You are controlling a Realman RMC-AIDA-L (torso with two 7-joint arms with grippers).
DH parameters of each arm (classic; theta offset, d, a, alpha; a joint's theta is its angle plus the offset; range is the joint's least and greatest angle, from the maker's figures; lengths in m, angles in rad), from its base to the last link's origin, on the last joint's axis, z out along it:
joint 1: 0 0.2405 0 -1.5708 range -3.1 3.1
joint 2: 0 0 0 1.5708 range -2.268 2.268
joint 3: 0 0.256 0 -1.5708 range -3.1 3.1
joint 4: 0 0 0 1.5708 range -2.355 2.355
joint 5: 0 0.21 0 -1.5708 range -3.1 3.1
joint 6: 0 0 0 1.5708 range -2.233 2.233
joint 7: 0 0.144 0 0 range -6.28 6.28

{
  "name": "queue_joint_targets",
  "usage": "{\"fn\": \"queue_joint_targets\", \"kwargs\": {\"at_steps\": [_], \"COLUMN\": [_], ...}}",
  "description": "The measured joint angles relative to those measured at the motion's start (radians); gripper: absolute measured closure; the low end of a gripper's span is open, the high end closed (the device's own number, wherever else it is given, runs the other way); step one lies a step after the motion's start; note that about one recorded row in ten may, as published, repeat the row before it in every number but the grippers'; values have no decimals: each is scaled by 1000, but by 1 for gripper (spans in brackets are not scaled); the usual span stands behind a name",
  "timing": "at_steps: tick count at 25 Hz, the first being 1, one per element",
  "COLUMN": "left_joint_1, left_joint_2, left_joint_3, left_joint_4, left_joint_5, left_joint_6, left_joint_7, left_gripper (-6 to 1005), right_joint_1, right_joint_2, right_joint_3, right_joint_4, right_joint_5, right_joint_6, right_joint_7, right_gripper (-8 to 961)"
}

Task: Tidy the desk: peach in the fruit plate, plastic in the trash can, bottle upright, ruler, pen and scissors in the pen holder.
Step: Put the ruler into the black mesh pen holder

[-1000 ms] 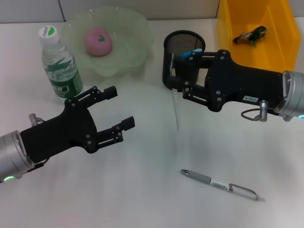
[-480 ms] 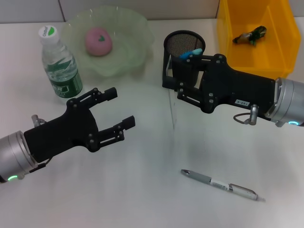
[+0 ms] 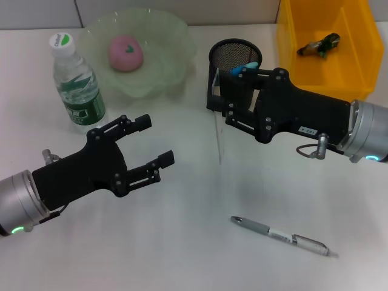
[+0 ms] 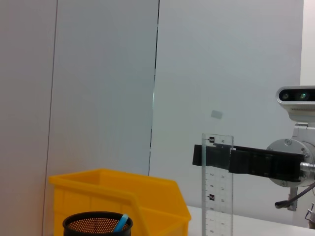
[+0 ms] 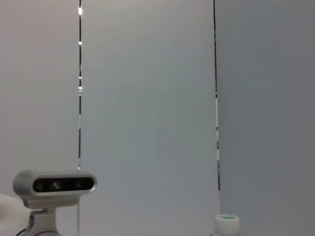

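Note:
My right gripper [image 3: 213, 100] is shut on the top of a clear ruler [image 3: 218, 142], which hangs upright just beside the black mesh pen holder [image 3: 225, 53]. The left wrist view shows that ruler [image 4: 217, 196] held vertical in the right gripper [image 4: 212, 156]. A blue handle [image 3: 245, 68], apparently the scissors, sticks out of the holder. The silver pen [image 3: 280, 234] lies on the desk near the front. The peach [image 3: 125, 53] sits in the green fruit plate [image 3: 173, 66]. The bottle [image 3: 76, 85] stands upright. A plastic wrapper [image 3: 318, 45] lies in the yellow bin [image 3: 291, 42]. My left gripper [image 3: 156, 139] hovers open, holding nothing.
The white desk [image 3: 182, 242] runs to a grey wall behind. The yellow bin [image 4: 118, 196] and pen holder [image 4: 97, 223] stand close together at the back right. The bottle's cap [image 5: 227, 222] shows in the right wrist view.
The right gripper has shifted a little left with the ruler, which now hangs more upright beside the holder. The left arm has barely moved.

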Motion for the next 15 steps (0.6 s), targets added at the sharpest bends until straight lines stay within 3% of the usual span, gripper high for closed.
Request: {"fn": "queue_joint_targets", "kwargs": {"at_steps": [15], "left_joint_1": [-1], "left_joint_2": [-1], "left_joint_3": [-3], "left_joint_4": [-13], "left_joint_5": [0], "left_joint_6": [-9], "left_joint_7": [0], "left_gripper": [204], "right_joint_1": [31], "right_joint_2": [7], "right_joint_3": [0], "right_joint_4": [138], "right_joint_5": [147], "right_joint_6": [97], "right_joint_7": [-168], "right_gripper": [576]}}
